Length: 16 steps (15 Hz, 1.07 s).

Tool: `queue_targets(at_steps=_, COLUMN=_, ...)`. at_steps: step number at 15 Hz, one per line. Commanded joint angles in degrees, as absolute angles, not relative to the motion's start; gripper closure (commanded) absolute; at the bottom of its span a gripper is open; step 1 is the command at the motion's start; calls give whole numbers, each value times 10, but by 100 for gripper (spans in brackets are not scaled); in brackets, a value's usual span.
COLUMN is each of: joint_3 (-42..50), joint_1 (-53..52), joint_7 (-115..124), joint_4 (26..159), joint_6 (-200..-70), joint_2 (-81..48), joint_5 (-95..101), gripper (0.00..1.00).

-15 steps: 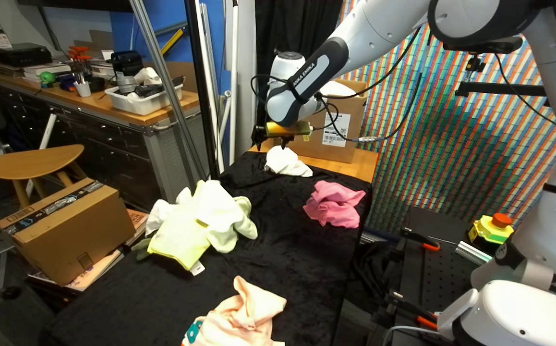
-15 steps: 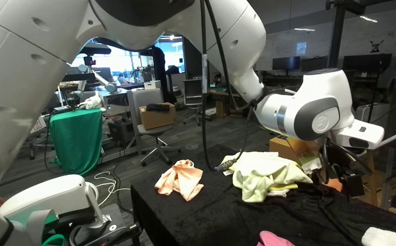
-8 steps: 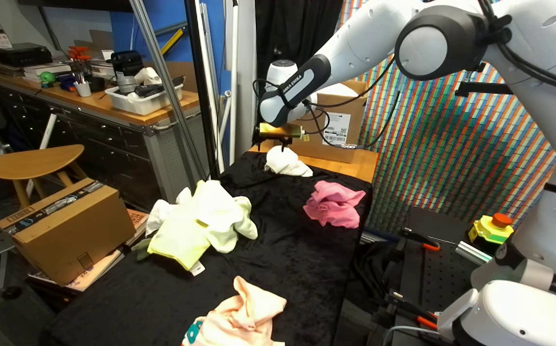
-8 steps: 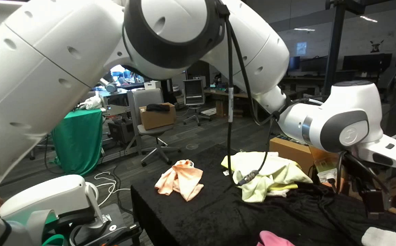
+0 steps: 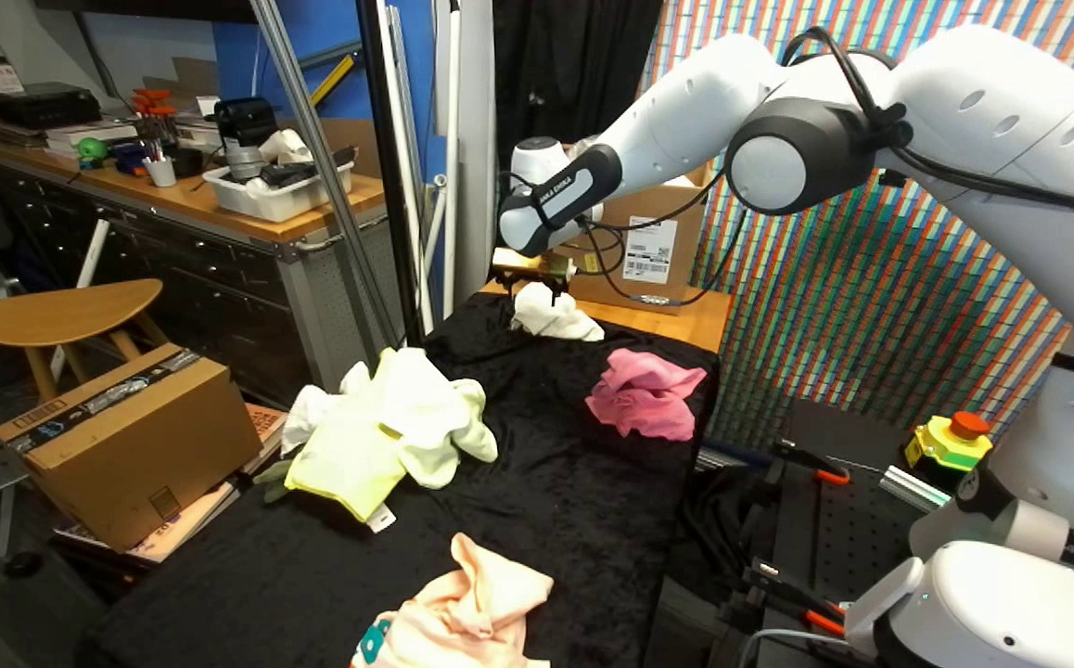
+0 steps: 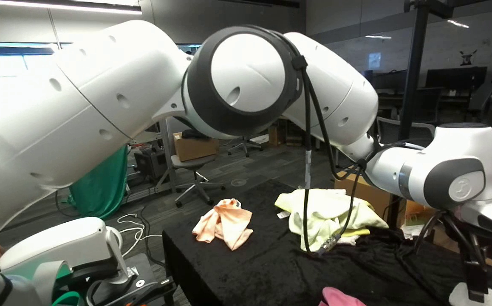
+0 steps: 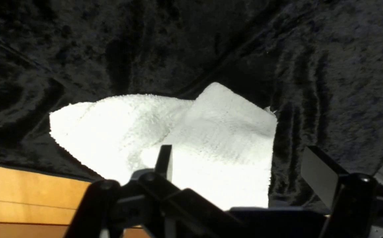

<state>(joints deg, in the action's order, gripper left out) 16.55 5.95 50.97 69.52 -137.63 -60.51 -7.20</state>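
One arched arm [image 6: 246, 78], pincer [image 7: 237, 160] downward

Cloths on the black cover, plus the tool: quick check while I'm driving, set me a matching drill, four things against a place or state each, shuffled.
1. tool
2. yellow cloth
3. white terry cloth
4. peach cloth

A. shows a teal patch
B. nearest the tool
C. open, jaws apart
D. white label at one corner

Pairs: 1-C; 2-D; 3-B; 4-A
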Motion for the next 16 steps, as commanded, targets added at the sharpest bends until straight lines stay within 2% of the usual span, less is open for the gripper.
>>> queue_targets(at_steps=1, joint_3=182, joint_1=62, joint_7=577, joint_4=625, joint_6=-1334, joint_2=-652, joint_5=-56, gripper=0)
queue_targets(at_steps=16, joint_3=184, joint_1=73, joint_7=703, joint_4=468, joint_6=-1250, joint_2=-748, joint_5=-2, gripper=0)
